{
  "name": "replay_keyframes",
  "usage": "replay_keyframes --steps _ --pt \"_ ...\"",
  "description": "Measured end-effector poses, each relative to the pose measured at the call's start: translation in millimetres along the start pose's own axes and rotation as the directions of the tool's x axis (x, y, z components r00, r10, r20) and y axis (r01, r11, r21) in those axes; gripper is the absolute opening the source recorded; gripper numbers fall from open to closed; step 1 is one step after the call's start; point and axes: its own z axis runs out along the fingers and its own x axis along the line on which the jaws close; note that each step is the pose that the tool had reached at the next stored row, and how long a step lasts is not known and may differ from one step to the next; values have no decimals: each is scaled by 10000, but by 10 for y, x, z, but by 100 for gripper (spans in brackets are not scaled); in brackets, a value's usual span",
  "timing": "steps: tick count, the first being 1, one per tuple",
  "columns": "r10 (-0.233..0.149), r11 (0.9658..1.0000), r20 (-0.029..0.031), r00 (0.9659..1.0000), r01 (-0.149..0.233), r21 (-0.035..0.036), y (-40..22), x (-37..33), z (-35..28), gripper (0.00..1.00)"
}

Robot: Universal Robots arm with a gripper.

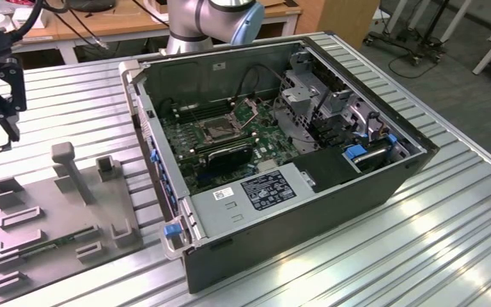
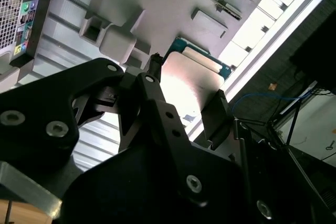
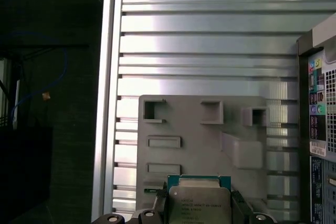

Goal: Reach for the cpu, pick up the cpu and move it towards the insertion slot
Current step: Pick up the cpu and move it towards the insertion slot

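Observation:
The cpu [image 3: 199, 199], a flat square chip with a pale metal top on a green edge, sits between my gripper's two black fingers [image 3: 159, 205] in both wrist views. My gripper [image 2: 185, 90] is shut on the cpu [image 2: 193, 77] and holds it above the grey tray [image 3: 184, 124]. In the exterior view my gripper [image 1: 8, 128] hangs at the far left, over the table beyond the tray [image 1: 32, 211]. The insertion slot [image 1: 215, 130], a silver-framed socket with a dark centre, lies on the green board inside the open computer case, well to the exterior view's right of my gripper.
The open computer case [image 1: 314, 198] stands in the middle of the ribbed metal table [image 1: 433, 243]. The tray carries upright posts [image 1: 68, 169] and a green memory stick [image 1: 54, 245]. The table's edge [image 3: 109, 103] runs close by the tray. The arm's base [image 1: 202, 25] rises behind the case.

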Motion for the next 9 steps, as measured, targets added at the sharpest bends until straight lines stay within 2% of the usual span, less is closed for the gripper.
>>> replay_keyframes --steps 4,9 --pt "8 10000 -2 10000 -8 -1 -1 -35 -3 55" --pt "16 10000 -13 10000 -16 -1 -3 -115 -4 55"
